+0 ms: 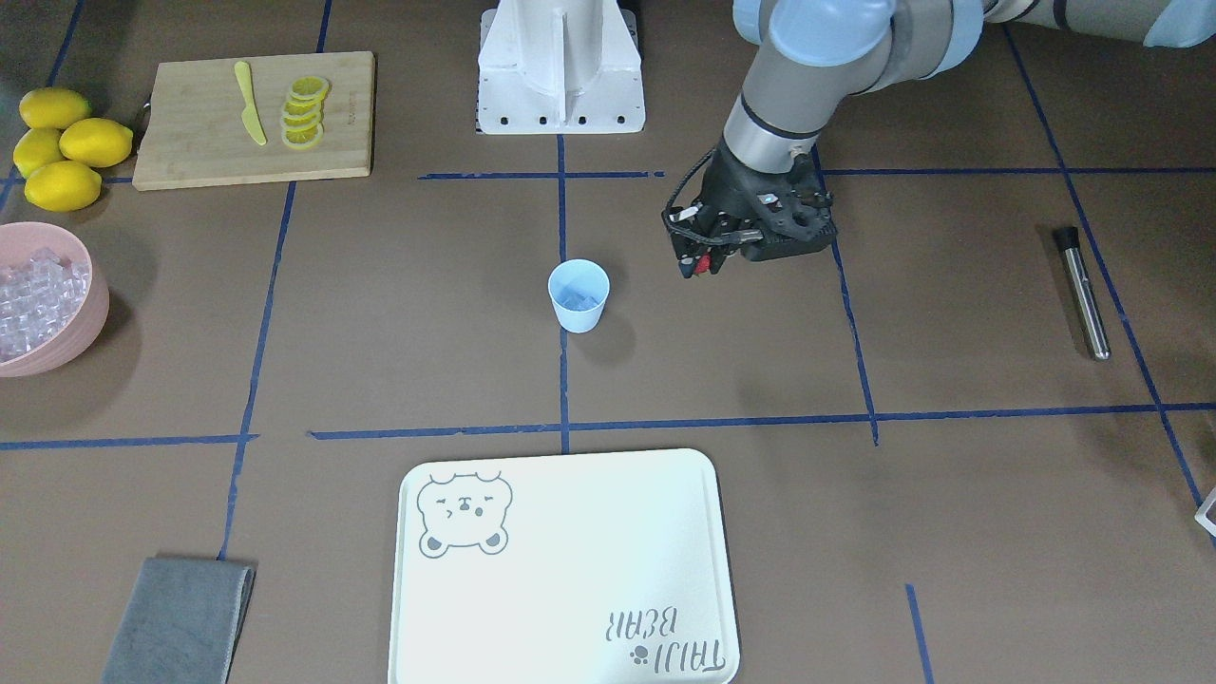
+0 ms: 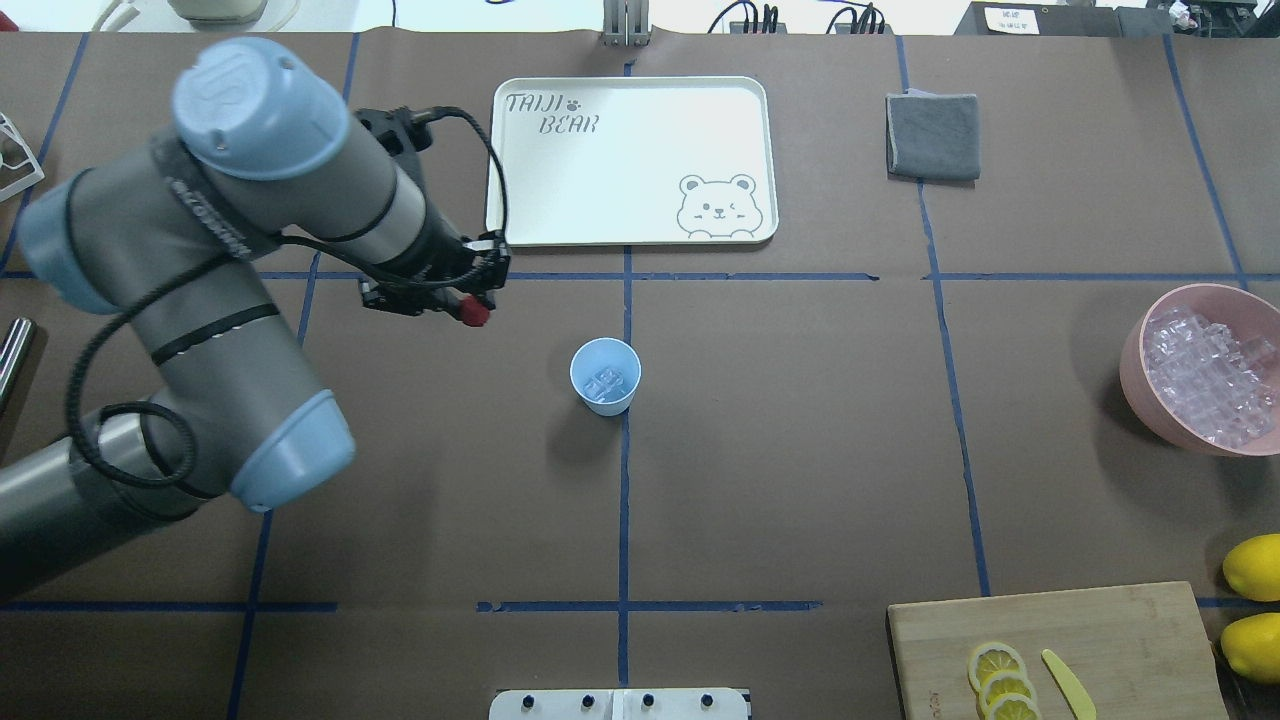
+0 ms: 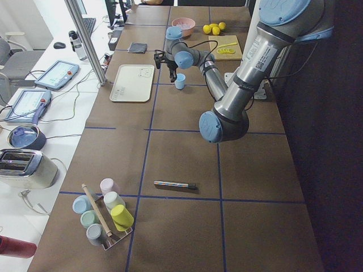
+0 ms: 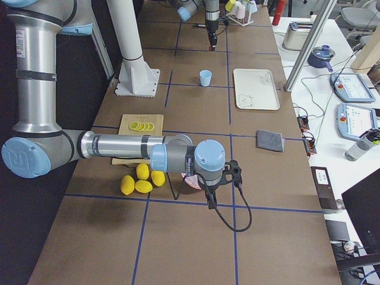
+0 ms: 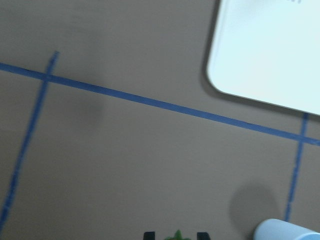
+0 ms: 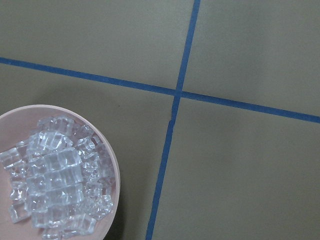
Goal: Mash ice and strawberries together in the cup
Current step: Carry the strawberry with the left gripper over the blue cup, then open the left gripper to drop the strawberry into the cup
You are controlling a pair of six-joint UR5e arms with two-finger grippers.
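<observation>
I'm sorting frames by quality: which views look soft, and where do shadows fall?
Left wrist view is soft: the tape lines and the tray edge smear. Right wrist view is crisp on the ice. Overhead, the cup throws a faint shadow toward the bottom edge.

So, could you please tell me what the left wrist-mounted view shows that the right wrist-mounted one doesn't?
Left wrist only: the white tray, the cup rim and the strawberry leaves in the left end effector. Right wrist only: the pink bowl heaped with ice. Both: the brown table crossed by blue tape lines.
</observation>
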